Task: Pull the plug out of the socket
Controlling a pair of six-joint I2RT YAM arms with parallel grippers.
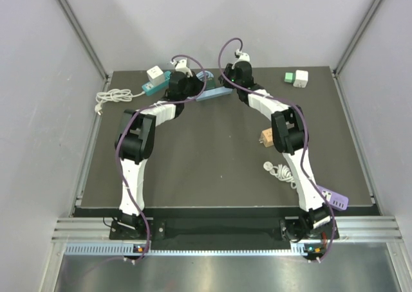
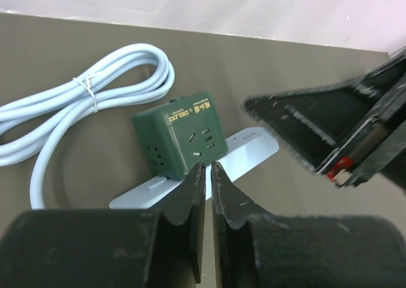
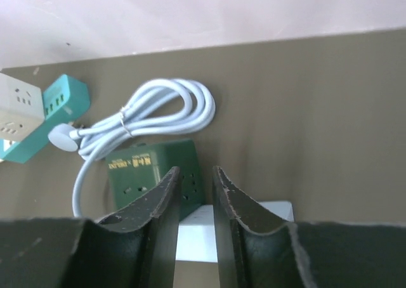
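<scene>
The green cube plug [image 2: 181, 132] is seated on the upper face of the pale blue socket strip [image 2: 254, 150], which lies flat on the far part of the tabletop [image 1: 212, 157], between the two arms. The strip's long axis is seen in the overhead view to run roughly left to right, slightly skewed. The plug stands up from that face, so it is judged that it must be drawn upward, square to the strip and not along it.

The left tool [image 2: 208, 174] is drawn almost together, with only a slit left between the fingers and nothing seen in it. Its tips are placed at the near lower edge of the plug, over the strip, and the plug lies just beyond them and a little to the left. The right tool [image 3: 195, 180] is brought in from the right side, its jaws narrowed to a small gap through which a corner of the plug and the strip can be seen. Whether anything is pinched there cannot be told.

Both tools are close to the plug, and neither is shown closed around its body. One tool will probably be needed on the strip to hold it down.
</scene>
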